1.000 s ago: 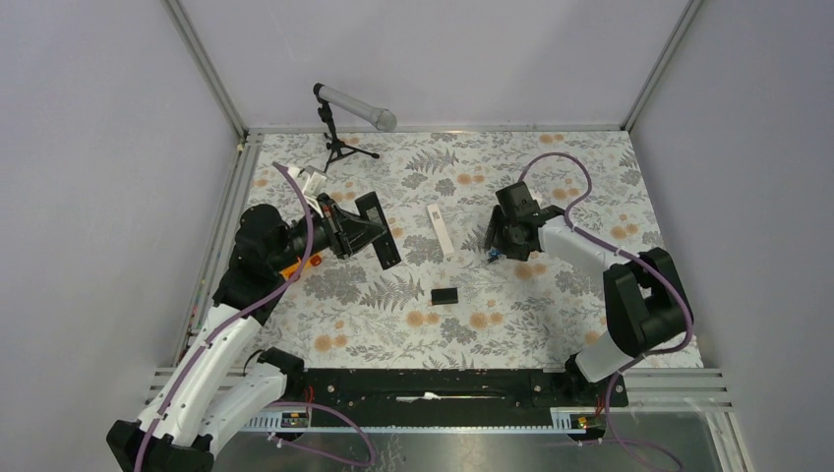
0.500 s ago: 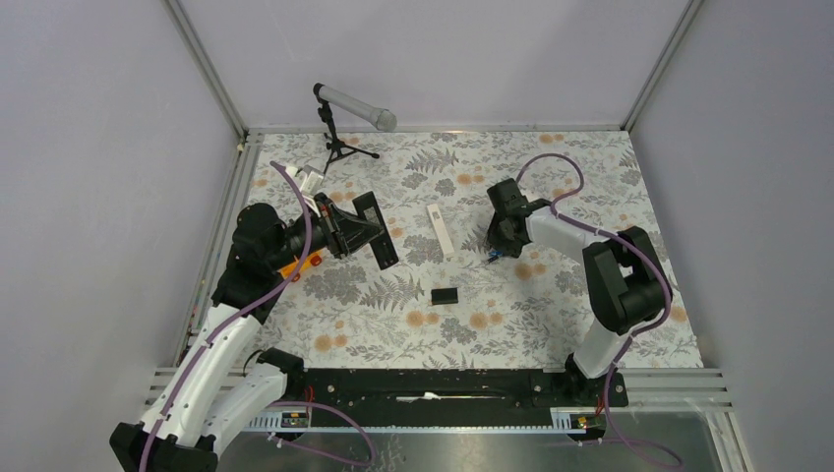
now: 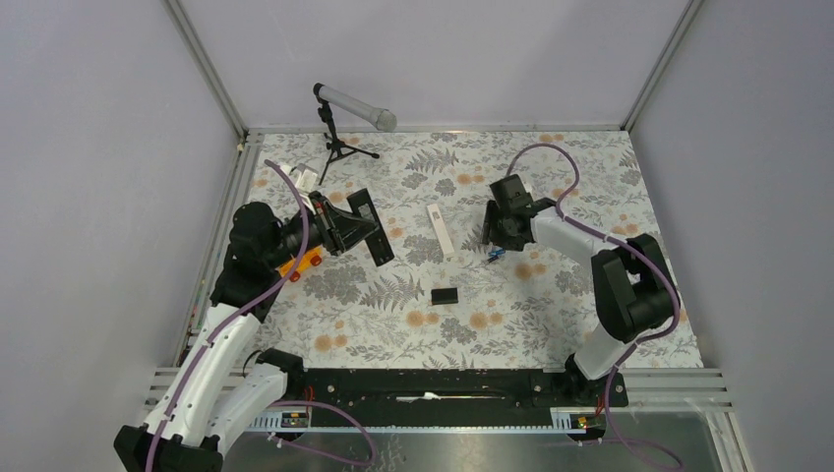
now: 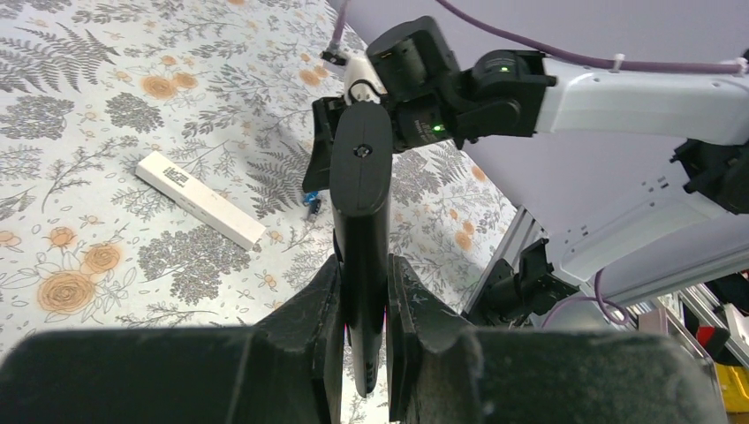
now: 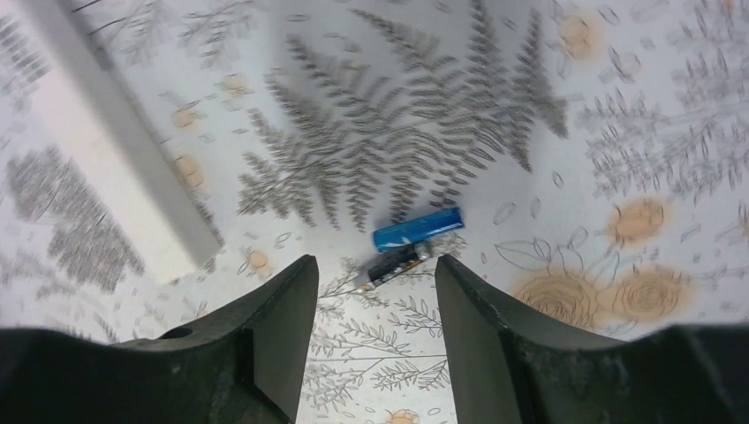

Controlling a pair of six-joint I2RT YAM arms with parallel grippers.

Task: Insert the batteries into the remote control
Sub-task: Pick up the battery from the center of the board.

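My left gripper (image 3: 344,228) is shut on a black remote control (image 3: 372,228) and holds it tilted above the table; in the left wrist view the remote (image 4: 360,194) stands between my fingers (image 4: 320,305). A blue battery (image 5: 417,229) and a dark battery (image 5: 395,263) lie side by side on the floral table. They show as a small blue spot (image 3: 495,254) in the top view. My right gripper (image 5: 373,265) is open and empty, low over the table, with the dark battery at its fingertips. In the top view the right gripper (image 3: 490,238) is just beyond the batteries.
A long white bar (image 3: 441,231) lies between the arms, left of the batteries (image 5: 106,168). A small black cover (image 3: 445,295) lies nearer the front. An orange toy car (image 3: 303,264) sits under the left arm. A microphone on a stand (image 3: 344,110) is at the back left.
My right gripper has drawn back a little from the batteries, so they now show beside it in the top view. The left gripper with the remote has shifted slightly left.
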